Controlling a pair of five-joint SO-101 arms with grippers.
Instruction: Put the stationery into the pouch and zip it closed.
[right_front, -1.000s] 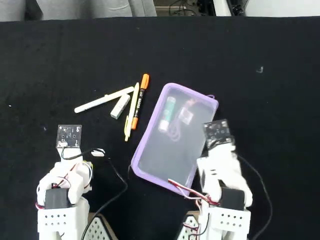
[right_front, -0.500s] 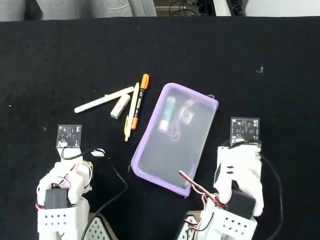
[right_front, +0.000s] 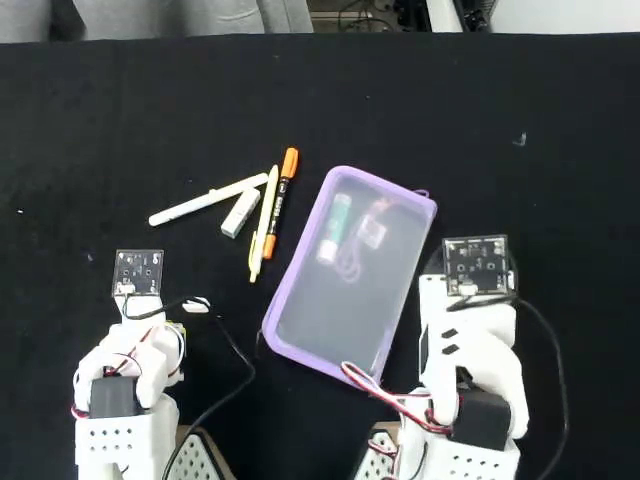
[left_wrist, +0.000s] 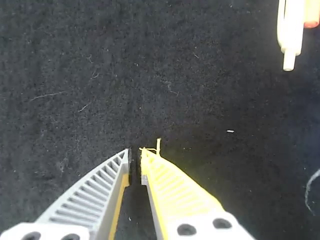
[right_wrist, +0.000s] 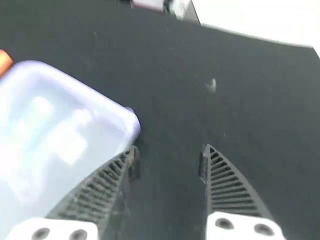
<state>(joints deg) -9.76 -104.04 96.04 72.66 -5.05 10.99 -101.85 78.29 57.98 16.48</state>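
Observation:
A translucent purple pouch (right_front: 348, 277) lies slanted at mid-table with a green glue stick (right_front: 334, 228) and a small item inside. Left of it lie an orange marker (right_front: 279, 198), a yellow pen (right_front: 263, 222), a white pen (right_front: 208, 200) and a short white eraser (right_front: 240, 213). In the right wrist view my right gripper (right_wrist: 167, 160) is open just off the pouch's (right_wrist: 55, 135) corner, one finger at its edge. My left gripper (left_wrist: 135, 151) is shut over bare cloth, with a pale pen tip (left_wrist: 290, 30) farther off. In the high view the left arm (right_front: 135, 330) sits at the front left, the right arm (right_front: 470, 320) beside the pouch.
The table is covered in black cloth (right_front: 520, 120). Loose cables (right_front: 225, 345) run from the wrist cameras back down beside each arm. A light-coloured wall or floor (right_wrist: 260, 20) shows beyond the table's far edge.
The right arm swung away from the pouch's edge to the right, then came back slightly toward the pouch. The left arm has stayed still.

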